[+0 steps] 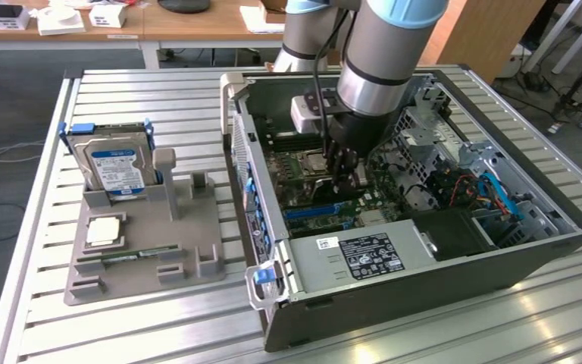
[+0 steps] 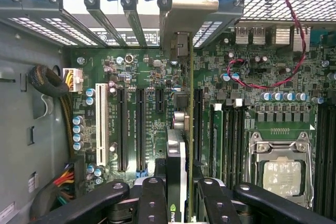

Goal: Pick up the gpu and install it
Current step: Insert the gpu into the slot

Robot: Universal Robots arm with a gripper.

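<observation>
The pincer is down inside the open case, pinching the gpu between its black fingers, one on each face of the card.

**Where the gpu is:** In the wrist view it stands on edge over the motherboard, running toward the back wall of the case. Its silvery bracket is up against the row of rear openings with blue clips. The card lies just beside a long black slot and runs parallel to it.

**Done so far:** The pick-up looks finished. The card is off the grey stand on the table, at the exterior view's left. That stand holds the hard drive, a processor and a RAM stick. The card has been carried into the case and lined up with the board.

**Left to do:** I cannot tell whether the card's lower edge is seated in a slot, because the fingers hide it. The pincer has not let go, so I judge the install well along but not complete.
</observation>
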